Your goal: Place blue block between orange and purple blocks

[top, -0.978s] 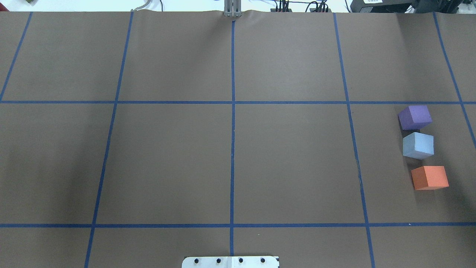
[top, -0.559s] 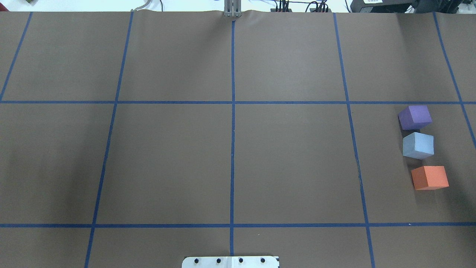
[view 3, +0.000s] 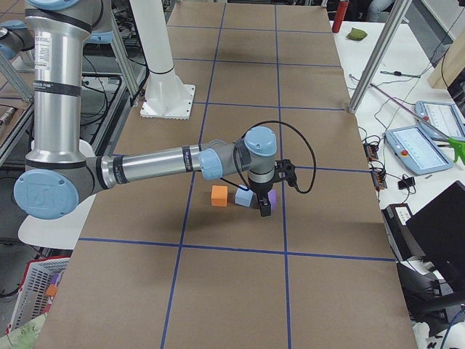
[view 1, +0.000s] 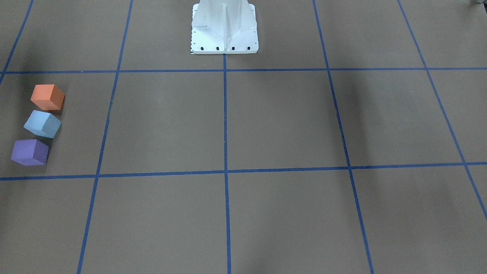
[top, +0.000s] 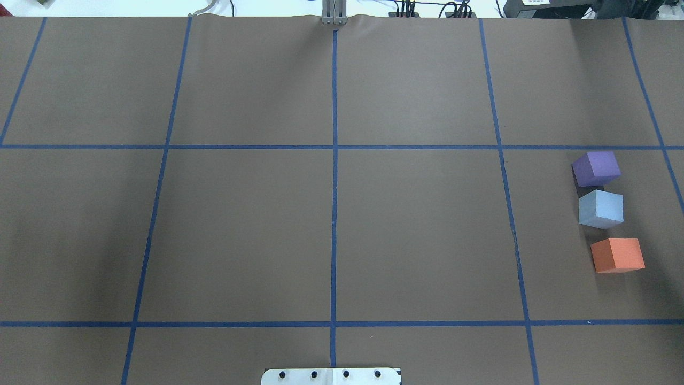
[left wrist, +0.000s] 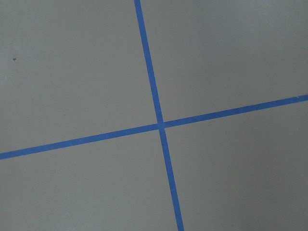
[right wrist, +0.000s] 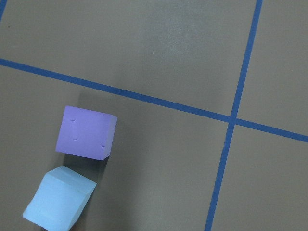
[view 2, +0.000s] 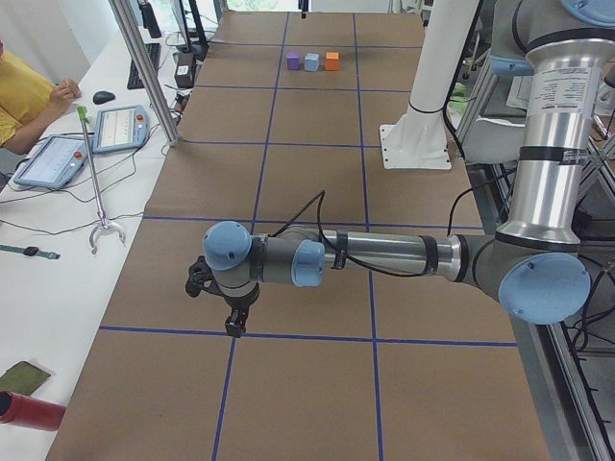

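Table [top: 417, 224]: matte brown paper cover, divided into squares by blue tape lines [top: 334, 214]. The left gripper [view 2: 232, 325] hangs over a tape crossing, well apart from the blocks. The right gripper [view 3: 263, 211] hangs over the block row. The fingers of both are wide open. The blue block [top: 601, 209] lies between the purple block [top: 596, 168] and the orange block [top: 618, 255], just beside the purple one and turned slightly askew. All three are matte cubes with sharp edges — the purple top face carries small dimples.

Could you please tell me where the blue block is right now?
In the overhead view the blue block sits on the right side of the table, between the purple block beyond it and the orange block nearer the robot.
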Controlling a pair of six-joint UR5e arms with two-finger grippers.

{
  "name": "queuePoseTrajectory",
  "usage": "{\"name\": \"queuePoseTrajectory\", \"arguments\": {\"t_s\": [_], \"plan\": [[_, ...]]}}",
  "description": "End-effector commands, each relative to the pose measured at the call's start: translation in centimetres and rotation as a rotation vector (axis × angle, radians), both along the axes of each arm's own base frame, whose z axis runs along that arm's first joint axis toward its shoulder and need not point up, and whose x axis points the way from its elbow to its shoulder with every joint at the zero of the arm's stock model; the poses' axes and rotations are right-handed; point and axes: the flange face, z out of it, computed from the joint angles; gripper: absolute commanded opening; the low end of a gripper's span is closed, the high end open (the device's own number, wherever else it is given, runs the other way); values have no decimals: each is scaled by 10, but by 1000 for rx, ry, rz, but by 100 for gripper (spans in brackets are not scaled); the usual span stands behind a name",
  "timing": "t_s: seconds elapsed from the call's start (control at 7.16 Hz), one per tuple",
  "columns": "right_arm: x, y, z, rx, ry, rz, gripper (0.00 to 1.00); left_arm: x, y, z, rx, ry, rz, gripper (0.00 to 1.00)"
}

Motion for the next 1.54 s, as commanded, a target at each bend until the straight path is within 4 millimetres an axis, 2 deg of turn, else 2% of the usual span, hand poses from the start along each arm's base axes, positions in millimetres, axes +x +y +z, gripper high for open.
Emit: {"name": "queuePoseTrajectory", "arguments": {"t_s": [0.0,0.56,1.4], "plan": [[0,0,-1,-1,-6,0,100,1,1,-2,2,12,-1,100],[-3,0,-2,-4,-13,-2,100,3,5,1,-12,45,-1,100],[-7,0,-1,-8,-12,-9,100,4,2,-9,8,43,0,100]]}}
